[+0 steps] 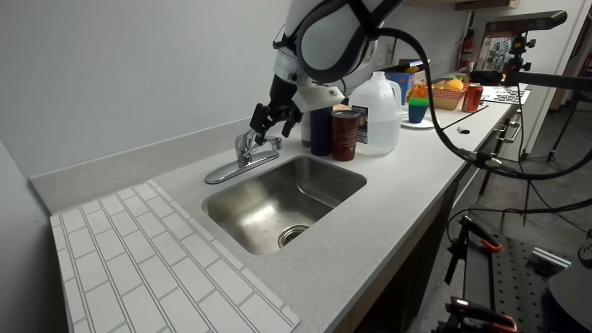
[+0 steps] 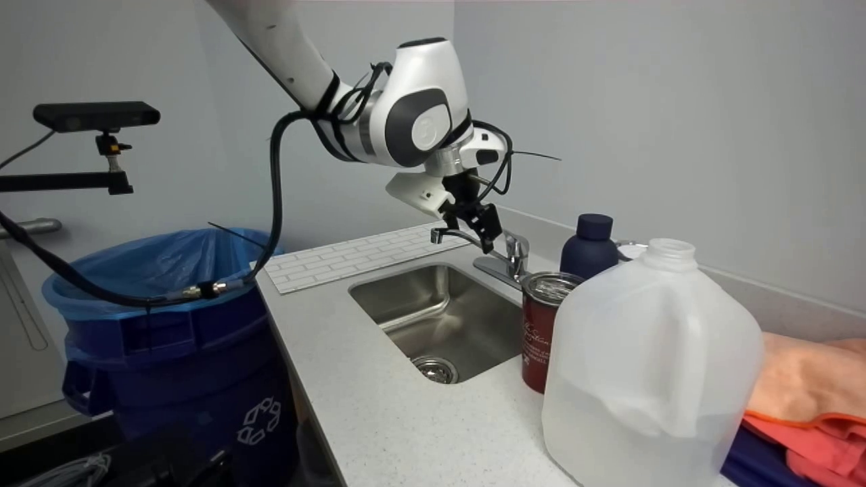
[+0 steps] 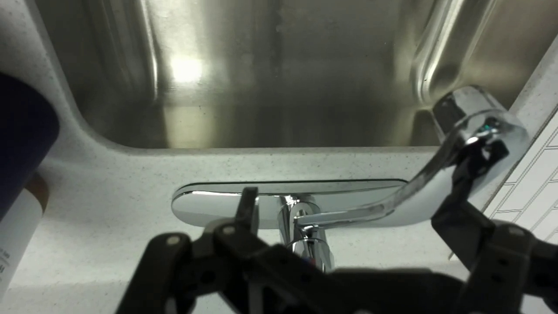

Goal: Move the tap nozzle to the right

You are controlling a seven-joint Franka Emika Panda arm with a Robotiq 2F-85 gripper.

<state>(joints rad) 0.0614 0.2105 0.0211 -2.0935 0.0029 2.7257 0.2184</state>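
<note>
In the wrist view, the tap nozzle (image 3: pixel 427 192) is seen reaching from above its base plate (image 3: pixel 209 207) toward the right edge, its tip shown over a corner of the sink (image 3: pixel 270 87). The jaws are spread wide, with the lever handle (image 3: pixel 314 249) seen between them; one jaw is placed just beside the nozzle, and whether it is touched cannot be told. In an exterior view, the tip is seen below and between the jaws, while a red tumbler (image 1: pixel 345 138) and a jug (image 1: pixel 379 106) are stood on the table (image 1: pixel 356 226) beside the sink. In an exterior view, the nozzle is partly hidden by a jaw, and a navy bottle (image 2: pixel 588 250) is seen behind the tumbler.
</note>
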